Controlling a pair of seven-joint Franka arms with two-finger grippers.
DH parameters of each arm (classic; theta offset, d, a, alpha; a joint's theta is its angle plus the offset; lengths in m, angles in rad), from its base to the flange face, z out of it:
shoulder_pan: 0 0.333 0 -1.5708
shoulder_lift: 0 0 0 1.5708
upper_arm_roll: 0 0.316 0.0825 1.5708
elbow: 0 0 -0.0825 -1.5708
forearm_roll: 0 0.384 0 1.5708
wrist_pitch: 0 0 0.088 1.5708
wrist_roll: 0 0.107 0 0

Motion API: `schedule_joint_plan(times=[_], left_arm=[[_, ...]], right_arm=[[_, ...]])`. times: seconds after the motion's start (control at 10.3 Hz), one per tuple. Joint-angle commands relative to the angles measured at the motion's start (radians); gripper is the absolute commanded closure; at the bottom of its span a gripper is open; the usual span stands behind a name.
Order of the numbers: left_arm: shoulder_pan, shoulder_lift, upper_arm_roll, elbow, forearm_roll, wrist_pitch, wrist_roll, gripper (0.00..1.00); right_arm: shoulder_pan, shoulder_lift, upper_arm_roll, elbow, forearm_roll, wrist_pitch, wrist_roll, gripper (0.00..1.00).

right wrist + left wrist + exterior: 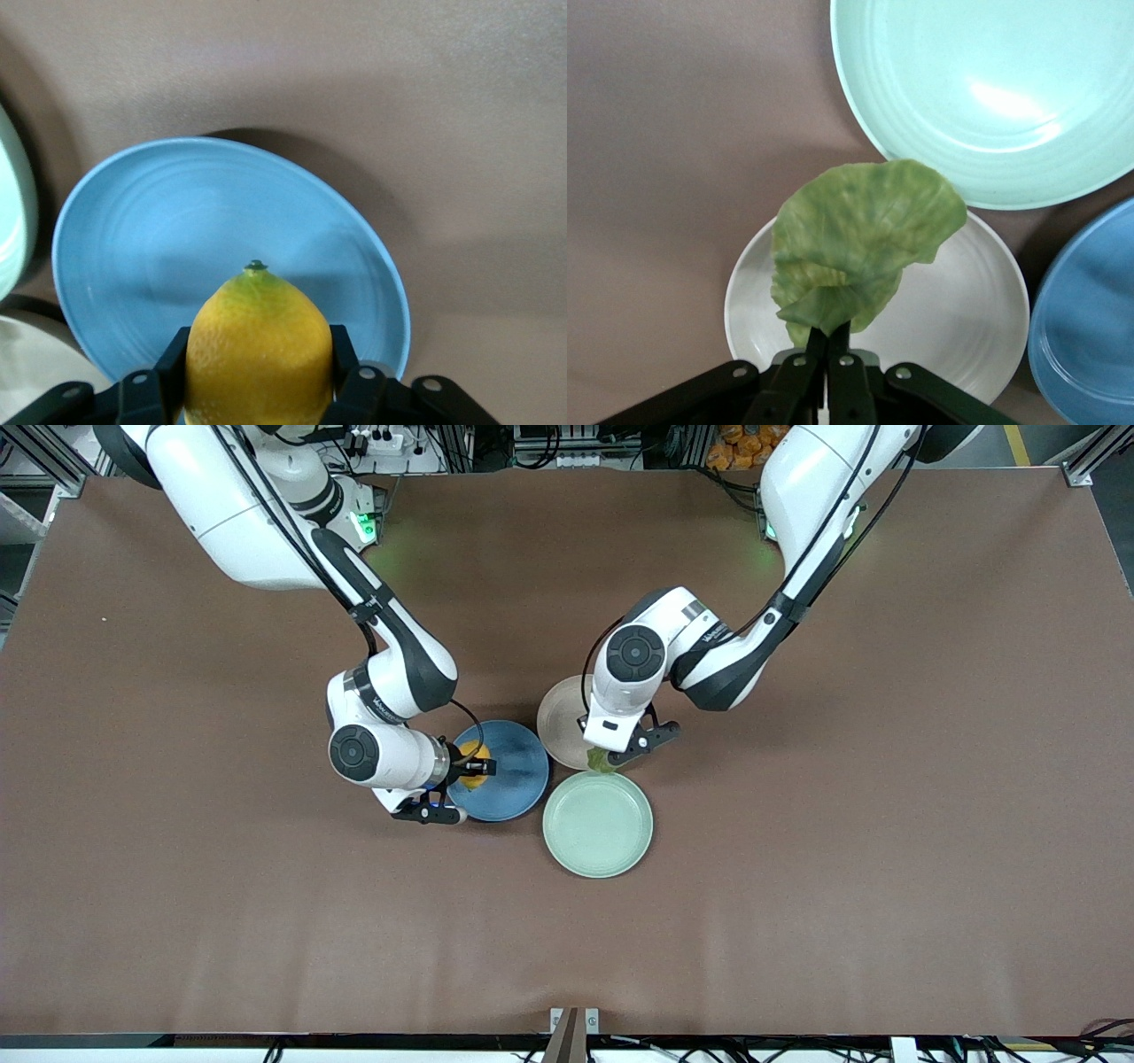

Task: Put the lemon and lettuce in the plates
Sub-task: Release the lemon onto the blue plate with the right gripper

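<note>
Smooth oval lemon (257, 350) above round blue plate (177, 230); wrinkly lettuce (855, 243) above beige plate (966, 310).

Left arm hides beige plate (556, 713) partly

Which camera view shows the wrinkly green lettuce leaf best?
The left wrist view: the wrinkly green lettuce leaf hangs unobstructed from the left gripper, over the pale beige plate. The front view shows only a green sliver under the gripper. The right wrist view shows none.
</note>
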Motion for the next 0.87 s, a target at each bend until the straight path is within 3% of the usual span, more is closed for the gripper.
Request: schedule_joint_plan(times=[0.0,0.1,0.19,0.58,0.78], left_arm=[[-0.008,0.018,0.003,0.024,0.007,0.022,-0.023,0.75],[0.001,0.012,0.003,0.034,0.008,0.022,-0.025,0.09],[0.001,0.012,0.003,0.080,0.008,0.017,-0.025,0.00],[0.042,-0.058,0.012,0.111,0.014,-0.013,-0.017,0.00],[0.085,-0.126,0.012,0.120,0.023,-0.056,-0.006,0.00]], right_arm=[[-0.023,-0.030,0.003,0.041,0.019,-0.049,-0.001,0.00],[-0.042,-0.057,-0.003,0.073,0.015,-0.098,-0.001,0.00],[-0.066,-0.080,-0.009,0.116,0.001,-0.170,-0.001,0.00],[-0.209,-0.195,-0.038,0.164,-0.185,-0.327,-0.146,0.00],[-0.243,-0.278,-0.123,0.165,-0.183,-0.360,-0.313,0.00]])
